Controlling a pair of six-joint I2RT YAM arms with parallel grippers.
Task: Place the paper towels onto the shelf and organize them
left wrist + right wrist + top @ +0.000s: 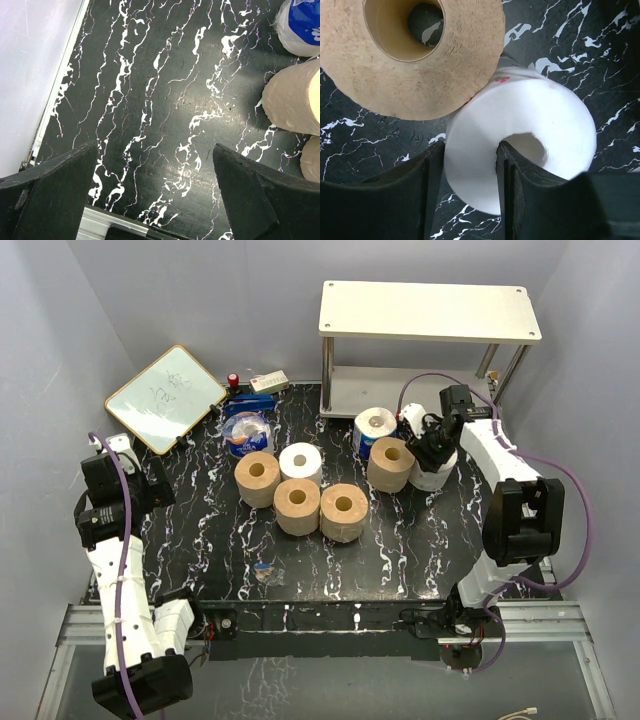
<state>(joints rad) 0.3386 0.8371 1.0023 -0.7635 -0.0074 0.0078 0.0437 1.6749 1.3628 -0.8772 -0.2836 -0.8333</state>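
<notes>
Several paper towel rolls stand on the black marbled table: three tan ones (pixel 297 505) and a plain white one (pixel 300 462) clustered in the middle, and a blue-wrapped one (pixel 247 432) behind them. Further right are a white roll with bluish sides (pixel 375 430) and a fourth tan roll (pixel 390 463). My right gripper (pixel 470 150) is shut on the wall of a white roll (pixel 540 120), one finger in its core, one outside; this roll touches the tan roll (pixel 420 60). The two-tier shelf (pixel 430 310) stands at the back right. My left gripper (pixel 155 150) hangs open over bare table.
A framed whiteboard (pixel 165 397) leans at the back left. A red-capped item (pixel 233 380) and a small white box (pixel 268 383) lie behind the rolls. A small object (pixel 265 570) sits near the front edge. Grey walls close in on both sides.
</notes>
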